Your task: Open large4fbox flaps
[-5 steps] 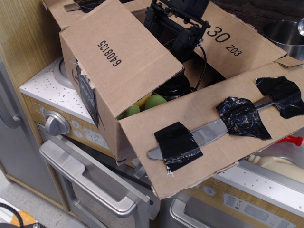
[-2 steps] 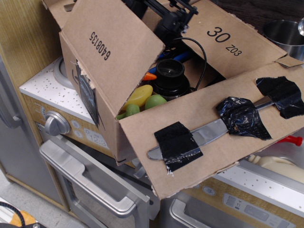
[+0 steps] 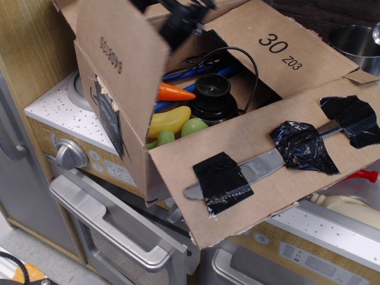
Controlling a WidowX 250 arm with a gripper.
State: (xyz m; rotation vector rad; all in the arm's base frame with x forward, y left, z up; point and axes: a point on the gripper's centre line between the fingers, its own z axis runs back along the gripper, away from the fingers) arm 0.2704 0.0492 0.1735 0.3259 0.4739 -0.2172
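The black claw [image 3: 178, 18] sits at the upper edge of the left flap [image 3: 113, 65], blurred, so whether it is parted or closed cannot be told. The large4fbox [image 3: 127, 151], brown corrugated cardboard, rests on a toy stove [image 3: 77, 148], four flaps visible: left raised steeply, the "30 Z03" flap [image 3: 279, 47] spread back-right, the near flap [image 3: 267, 184] folded outward carrying one knife [image 3: 267, 160] under three black tape patches, its long axis running left-right
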